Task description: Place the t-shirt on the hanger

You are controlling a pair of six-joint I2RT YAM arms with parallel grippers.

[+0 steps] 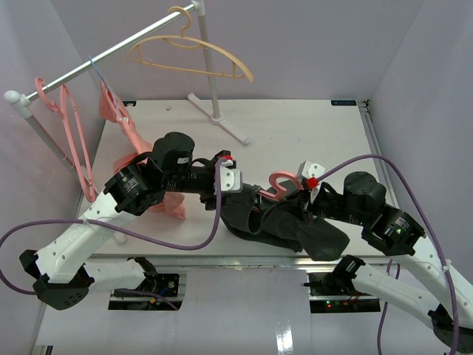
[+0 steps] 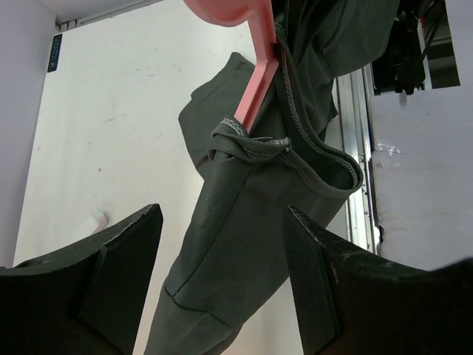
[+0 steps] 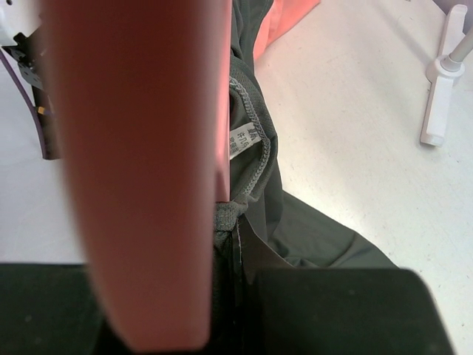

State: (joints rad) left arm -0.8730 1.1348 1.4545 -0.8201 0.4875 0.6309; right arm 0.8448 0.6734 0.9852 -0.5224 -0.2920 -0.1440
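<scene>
The dark t-shirt [image 1: 284,225] hangs crumpled above the table's front edge, between my two arms. The salmon-pink hanger [image 1: 279,183] has its hook sticking up from the cloth, and its arm [image 2: 259,81] runs into the collar [image 2: 255,148]. My left gripper [image 1: 244,191] hovers at the shirt's left end. Its jaws stand open on either side of a fold of the t-shirt [image 2: 222,251], with gaps on both sides. My right gripper [image 1: 310,188] is shut on the hanger [image 3: 140,170], with the collar cloth [image 3: 233,214] pinched beside it.
A clothes rack on a white stand [image 1: 214,111] occupies the back left, carrying a tan-yellow hanger [image 1: 194,52] and pink hangers [image 1: 74,140]. A salmon-pink garment [image 1: 168,205] hangs from the rack, partly behind my left arm. The rack's foot [image 3: 436,111] shows in the right wrist view.
</scene>
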